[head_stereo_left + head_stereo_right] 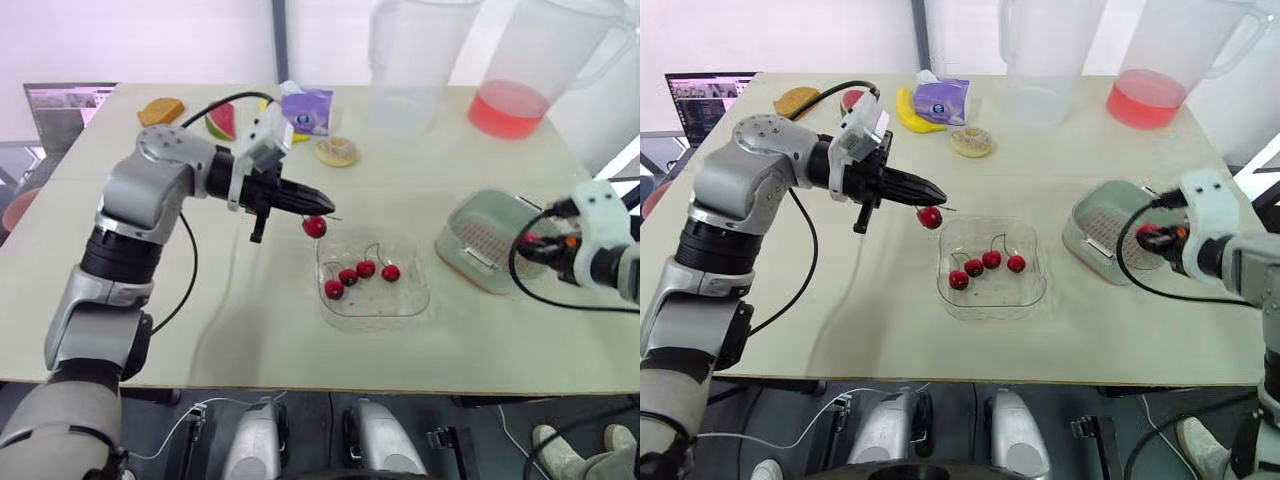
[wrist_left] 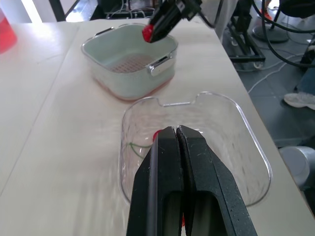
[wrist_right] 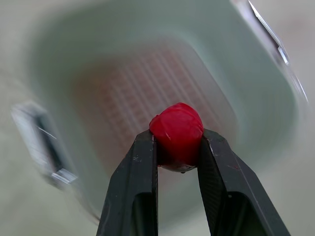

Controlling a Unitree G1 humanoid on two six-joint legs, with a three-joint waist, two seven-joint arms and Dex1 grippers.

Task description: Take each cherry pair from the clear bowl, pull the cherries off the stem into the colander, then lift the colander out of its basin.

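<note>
The left gripper (image 1: 320, 205) is pinching its fingers together, and a dangling cherry (image 1: 314, 227) is hanging from their tip, just over the far left corner of the clear bowl (image 1: 420, 300). Four more cherries (image 1: 366, 268) are lying inside the bowl with their stems on. Off to the right, the right gripper (image 3: 177, 140) is clamping a loose cherry (image 3: 176, 132) above the pale green colander (image 1: 470, 215), which is sitting in its basin (image 2: 118, 91).

red cherries (image 1: 366, 268) in clear bowl (image 1: 408, 297), green colander (image 1: 482, 238) nearby
</note>
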